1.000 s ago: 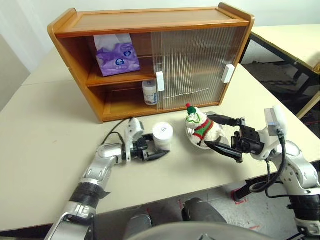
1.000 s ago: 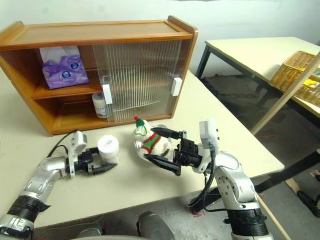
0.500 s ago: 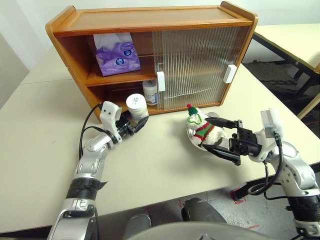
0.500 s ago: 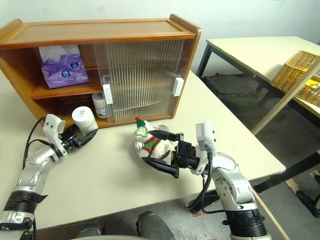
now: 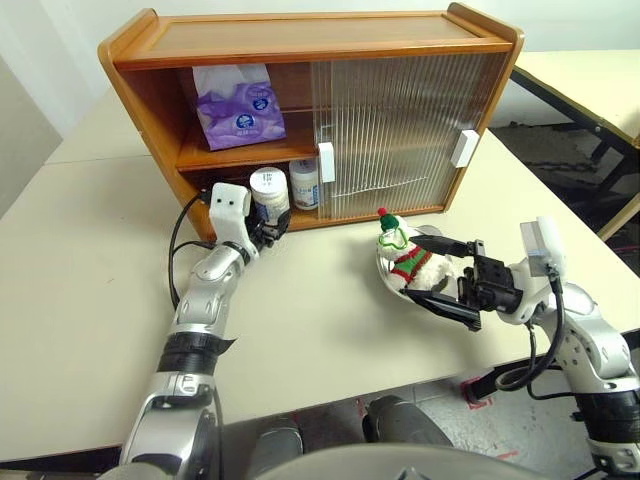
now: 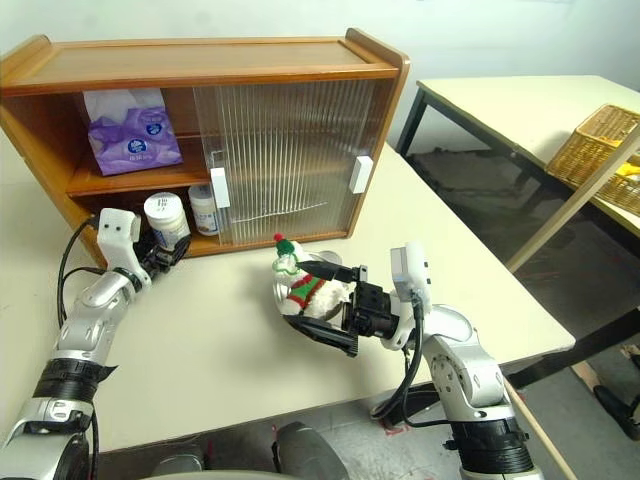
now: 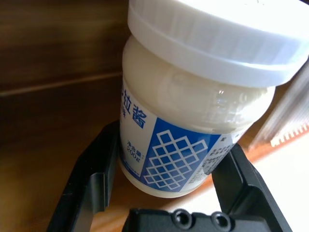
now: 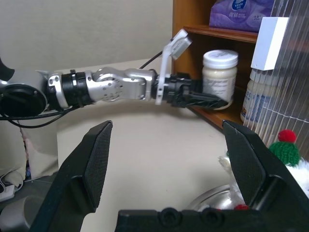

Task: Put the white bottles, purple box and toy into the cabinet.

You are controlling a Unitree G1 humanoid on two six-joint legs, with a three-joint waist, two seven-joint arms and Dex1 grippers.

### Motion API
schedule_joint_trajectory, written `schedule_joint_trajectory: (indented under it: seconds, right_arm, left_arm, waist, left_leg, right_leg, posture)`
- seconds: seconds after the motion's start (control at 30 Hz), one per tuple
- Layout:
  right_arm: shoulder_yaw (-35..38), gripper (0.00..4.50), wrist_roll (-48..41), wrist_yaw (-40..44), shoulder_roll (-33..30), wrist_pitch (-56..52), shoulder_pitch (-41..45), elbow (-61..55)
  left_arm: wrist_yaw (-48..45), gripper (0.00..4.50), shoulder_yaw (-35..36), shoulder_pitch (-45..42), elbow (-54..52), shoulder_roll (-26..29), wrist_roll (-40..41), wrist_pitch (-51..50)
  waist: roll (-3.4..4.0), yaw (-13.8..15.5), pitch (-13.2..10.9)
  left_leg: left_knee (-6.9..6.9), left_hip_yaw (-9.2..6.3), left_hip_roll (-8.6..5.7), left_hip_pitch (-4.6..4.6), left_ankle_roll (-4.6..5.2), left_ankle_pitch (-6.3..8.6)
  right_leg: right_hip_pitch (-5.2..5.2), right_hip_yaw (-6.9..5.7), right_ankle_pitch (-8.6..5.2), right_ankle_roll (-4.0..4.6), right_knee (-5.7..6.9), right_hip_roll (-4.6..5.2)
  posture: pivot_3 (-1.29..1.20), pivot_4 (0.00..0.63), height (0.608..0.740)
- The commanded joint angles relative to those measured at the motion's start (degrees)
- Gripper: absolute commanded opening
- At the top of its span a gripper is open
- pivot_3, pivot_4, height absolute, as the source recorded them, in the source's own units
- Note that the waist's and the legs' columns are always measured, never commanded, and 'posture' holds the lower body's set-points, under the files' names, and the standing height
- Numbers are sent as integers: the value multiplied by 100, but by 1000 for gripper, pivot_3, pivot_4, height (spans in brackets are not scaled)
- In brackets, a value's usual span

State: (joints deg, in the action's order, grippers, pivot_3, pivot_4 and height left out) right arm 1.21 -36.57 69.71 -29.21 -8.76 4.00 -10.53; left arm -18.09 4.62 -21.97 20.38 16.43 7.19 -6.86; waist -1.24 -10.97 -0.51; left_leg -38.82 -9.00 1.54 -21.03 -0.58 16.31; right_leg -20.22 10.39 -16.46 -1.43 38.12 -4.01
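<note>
Fingers (image 7: 101,183) of black plastic on the left gripper (image 5: 266,226) are clamped on either side of a white bottle (image 5: 269,192), a squat glossy jar with a ribbed round lid and a blue-lattice label, held upright at the open left end of the cabinet's (image 5: 300,45) lower shelf. A second white bottle (image 5: 303,184) is seen just right of it, against the ribbed translucent door. The soft purple box (image 5: 238,108) lies on the upper shelf. The right gripper (image 5: 446,276) is spread wide around the plush toy (image 5: 404,256), untouched in a steel bowl (image 6: 322,262).
</note>
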Motion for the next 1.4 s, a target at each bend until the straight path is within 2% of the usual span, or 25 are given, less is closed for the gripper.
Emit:
schedule_joint_trajectory:
  seconds: [0.03,0.23,0.63,1.27,1.4]
  right_arm:
    - [-10,4500,45,7,-16,27,10,10]
    - [31,4500,53,-16,-35,51,-14,8]
    - [-35,4500,66,-124,21,21,-88,-117]
    - [-44,4500,99,-124,10,48,-35,-76]
    - [-40,4500,109,-130,12,52,-27,-61]
  left_arm:
    - [345,3129,-19,-334,346,-133,-173,-107]
    - [687,3129,-10,-623,935,-256,-307,-133]
    - [875,3129,155,-1234,2057,-198,-327,324]
    - [1144,3129,337,-1555,2769,-122,-312,663]
    - [1094,4492,327,-1524,2759,-161,-294,735]
  waist:
    - [-1,-2,-1]
    - [-4,-15,-1]
    - [-8,-24,-3]
    - [-8,-97,-2]
    - [-9,-100,-2]
  left_leg:
    - [-1,0,0,2,0,0]
    - [-3,0,-2,5,0,0]
    - [-13,0,-3,10,13,-9]
    - [-14,0,-12,9,23,-30]
    - [-14,0,-13,9,23,-30]
  right_leg:
    - [3,0,0,-2,0,0]
    - [8,3,-20,-47,-2,0]
    - [18,5,-9,-68,-2,1]
    - [23,5,2,-76,-2,3]
    - [23,5,1,-76,-2,4]
  posture:
    - [-239,3,740]
    - [-249,1,740]
    - [-256,4,740]
    - [-259,1,740]
    - [-260,0,740]
